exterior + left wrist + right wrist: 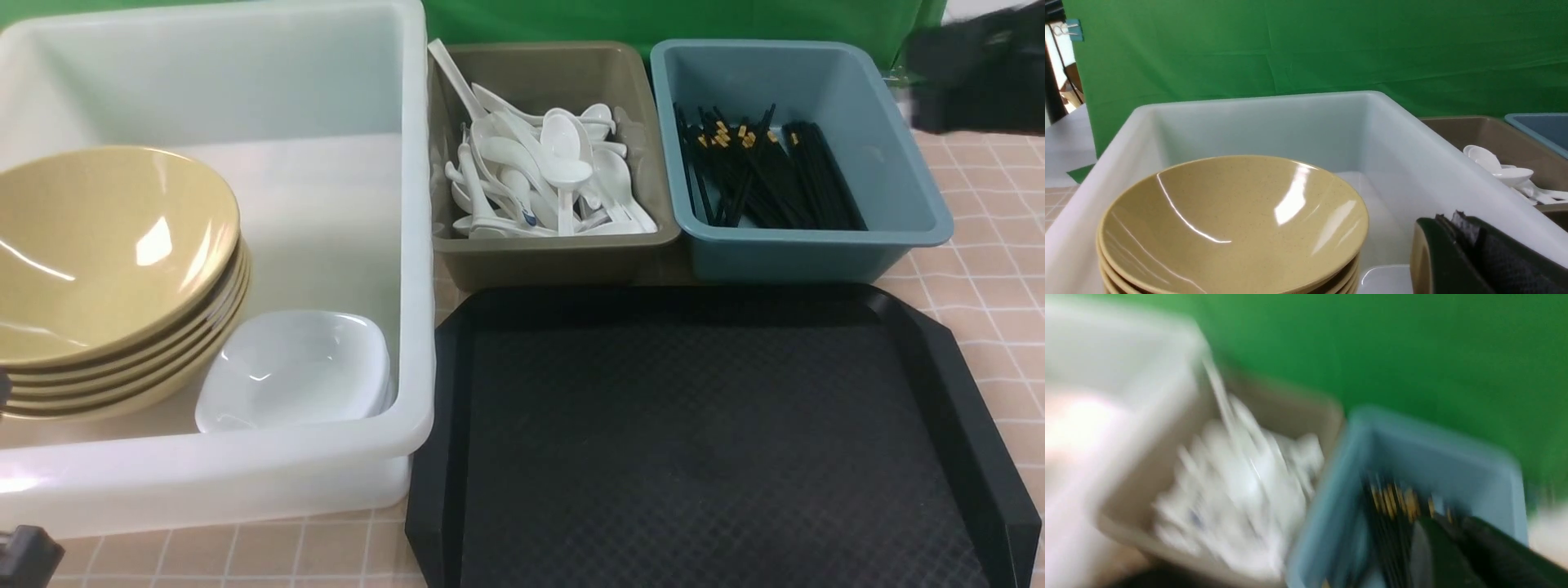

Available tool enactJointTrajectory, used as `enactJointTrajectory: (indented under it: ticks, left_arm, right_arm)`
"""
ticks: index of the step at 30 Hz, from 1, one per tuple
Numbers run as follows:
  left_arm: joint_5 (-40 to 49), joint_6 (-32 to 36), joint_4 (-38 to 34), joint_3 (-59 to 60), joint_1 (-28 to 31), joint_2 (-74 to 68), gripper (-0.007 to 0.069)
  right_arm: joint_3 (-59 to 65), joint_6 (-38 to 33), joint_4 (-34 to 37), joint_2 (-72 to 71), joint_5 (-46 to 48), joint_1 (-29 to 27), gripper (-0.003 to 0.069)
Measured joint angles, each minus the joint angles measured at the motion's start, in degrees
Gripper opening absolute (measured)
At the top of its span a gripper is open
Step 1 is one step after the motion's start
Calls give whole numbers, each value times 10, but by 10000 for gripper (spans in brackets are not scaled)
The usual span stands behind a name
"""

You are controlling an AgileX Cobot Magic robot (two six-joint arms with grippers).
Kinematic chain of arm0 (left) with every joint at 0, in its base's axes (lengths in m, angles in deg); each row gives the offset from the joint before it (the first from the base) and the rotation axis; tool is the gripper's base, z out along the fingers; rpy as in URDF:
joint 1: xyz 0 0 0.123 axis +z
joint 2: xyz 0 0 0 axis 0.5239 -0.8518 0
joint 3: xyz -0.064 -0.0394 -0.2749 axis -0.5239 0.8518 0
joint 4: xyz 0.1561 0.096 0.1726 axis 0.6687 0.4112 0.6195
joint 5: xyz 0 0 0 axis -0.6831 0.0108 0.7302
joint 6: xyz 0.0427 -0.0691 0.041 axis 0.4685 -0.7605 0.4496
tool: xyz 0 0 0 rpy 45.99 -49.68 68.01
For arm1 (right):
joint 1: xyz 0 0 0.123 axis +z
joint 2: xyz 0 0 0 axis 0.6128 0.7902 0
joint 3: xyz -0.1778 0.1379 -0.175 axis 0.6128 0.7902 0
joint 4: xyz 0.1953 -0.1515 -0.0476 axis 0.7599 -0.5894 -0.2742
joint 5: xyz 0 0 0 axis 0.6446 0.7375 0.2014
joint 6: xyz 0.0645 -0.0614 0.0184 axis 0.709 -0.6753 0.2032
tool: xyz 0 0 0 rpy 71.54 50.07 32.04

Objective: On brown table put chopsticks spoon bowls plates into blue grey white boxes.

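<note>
Several bowls [106, 245] stacked beside clenched left fingers [1453, 261]; right fingers [1437, 555] too blurred to tell

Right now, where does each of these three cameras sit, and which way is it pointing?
Front view: between the arms, looking forward and down over the black tray to the three boxes; a dark bit of the robot shows at the lower left edge, and the blurred right gripper at the top right corner.
Left wrist view: low beside the white box, facing the yellow bowls; the left gripper shows.
Right wrist view: blurred, above the blue box and the chopsticks; the right gripper shows.
Shared: both wrist views catch the spoons.
</note>
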Motion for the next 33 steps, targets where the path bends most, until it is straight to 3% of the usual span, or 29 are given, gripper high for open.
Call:
enactJointTrajectory:
  ticks: [1,6,13,20,27,30,33]
  left_arm:
    - [4,0,-1,0,0,0,1]
    - [22,-2,-2,0,0,0,1]
    - [51,-2,-2,0,0,0,1]
    - [82,-3,-2,0,0,0,1]
    - [118,-5,-1,0,0,0,1]
    - [131,-5,-1,0,0,0,1]
    - [153,-6,0,0,0,0,1]
  right_arm:
    - [36,-2,1,-39,-45,14,56]
    - [216,-34,1,-184,-150,66,36]
    - [432,-104,1,-279,-152,78,36]
    - [521,-91,1,-291,-148,78,37]
    - [525,-103,-3,-314,-27,74,40]
    - [525,-103,-4,-357,-8,49,41]
    - [525,-78,-4,-456,32,-13,44]
